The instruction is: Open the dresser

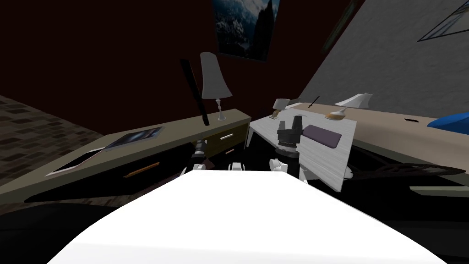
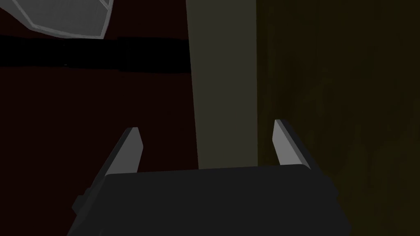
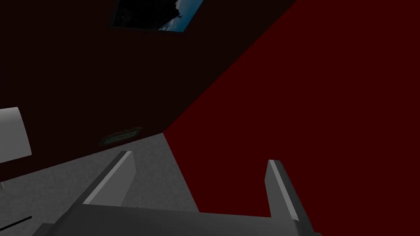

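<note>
The dresser is a long low olive-tan cabinet along the dark red wall. Its drawer fronts carry bar handles, and another handle sits further left on a darker front. My left arm reaches toward the dresser front, between those two handles. In the left wrist view my left gripper is open with nothing between its fingers. Just ahead of it runs an olive strip of the dresser beside a dark brown face. My right arm is raised by the white desk, its gripper open and empty.
A lamp stands on the dresser top, with a black slanted bar beside it, a magazine and a flat tablet. A white desk with a purple pad stands close on the right.
</note>
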Tool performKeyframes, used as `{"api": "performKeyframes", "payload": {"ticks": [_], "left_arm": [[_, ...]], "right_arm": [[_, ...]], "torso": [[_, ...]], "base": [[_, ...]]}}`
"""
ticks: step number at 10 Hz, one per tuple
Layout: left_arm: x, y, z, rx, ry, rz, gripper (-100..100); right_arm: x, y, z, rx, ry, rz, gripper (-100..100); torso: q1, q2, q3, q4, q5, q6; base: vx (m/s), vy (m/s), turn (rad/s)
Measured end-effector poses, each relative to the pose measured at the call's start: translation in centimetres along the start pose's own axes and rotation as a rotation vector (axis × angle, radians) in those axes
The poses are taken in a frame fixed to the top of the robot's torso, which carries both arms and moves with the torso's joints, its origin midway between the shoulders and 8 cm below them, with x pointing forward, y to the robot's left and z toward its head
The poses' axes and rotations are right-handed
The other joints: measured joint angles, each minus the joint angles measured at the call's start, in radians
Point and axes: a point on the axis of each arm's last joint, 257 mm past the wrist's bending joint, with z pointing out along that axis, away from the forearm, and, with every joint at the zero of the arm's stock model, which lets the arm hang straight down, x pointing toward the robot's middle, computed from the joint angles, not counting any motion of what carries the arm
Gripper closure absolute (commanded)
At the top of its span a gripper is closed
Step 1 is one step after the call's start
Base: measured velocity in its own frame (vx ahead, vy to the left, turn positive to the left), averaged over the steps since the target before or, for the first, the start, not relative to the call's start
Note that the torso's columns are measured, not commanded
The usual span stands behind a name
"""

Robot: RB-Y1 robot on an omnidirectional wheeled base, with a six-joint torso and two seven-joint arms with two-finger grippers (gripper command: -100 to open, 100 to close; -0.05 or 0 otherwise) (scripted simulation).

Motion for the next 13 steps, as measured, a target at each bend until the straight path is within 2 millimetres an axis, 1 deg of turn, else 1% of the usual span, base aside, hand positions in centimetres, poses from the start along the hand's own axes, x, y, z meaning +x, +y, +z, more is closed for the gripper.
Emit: {"api": "performKeyframes", "payload": {"ticks": [2, 5, 6, 8, 9, 11, 13], "left_arm": [[-0.4, 1.6, -0.1, -0.039, -0.003, -0.001, -100], [-1.4, 4.0, -0.2, -0.089, -0.01, -0.004, -100], [-1.8, 5.0, -0.2, -0.111, -0.019, -0.012, -100], [-2.1, 7.0, -0.5, -0.151, -0.039, -0.038, -100], [-2.0, 7.9, -0.7, -0.174, -0.058, -0.068, -100], [-1.8, 9.9, -1.3, -0.214, -0.094, -0.127, -100], [-0.8, 11.4, -1.8, -0.24, -0.128, -0.192, -100]], "right_arm": [[0.0, 0.0, 0.0, 0.0, 0.0, 0.0, 0], [0.0, 0.0, 0.0, 0.0, 0.0, 0.0, 0], [0.0, 0.0, 0.0, 0.0, 0.0, 0.0, 0], [0.0, 0.0, 0.0, 0.0, 0.0, 0.0, 0], [0.0, 0.0, 0.0, 0.0, 0.0, 0.0, 0], [0.0, 0.0, 0.0, 0.0, 0.0, 0.0, 0], [0.0, 0.0, 0.0, 0.0, 0.0, 0.0, 0]], "torso": [[-0.004, -0.003, -0.002, -0.001, -0.001, 0.0], [0.003, 0.002, 0.001, 0.001, 0.001, 0.0], [0.001, -0.001, 0.0, 0.0, 0.0, 0.0], [-0.002, -0.001, -0.001, 0.0, -0.001, 0.001], [-0.004, -0.001, -0.001, 0.0, -0.001, 0.0], [0.002, -0.002, -0.001, -0.001, 0.0, 0.0], [0.003, 0.002, 0.001, 0.001, 0.001, 0.0]], "base": [[0.122, -0.188, 0.143], [0.059, -0.14, 0.13], [0.085, -0.158, 0.202], [0.072, -0.186, 0.146], [0.105, -0.202, 0.157], [0.082, -0.14, 0.102], [0.035, -0.105, 0.063]]}}
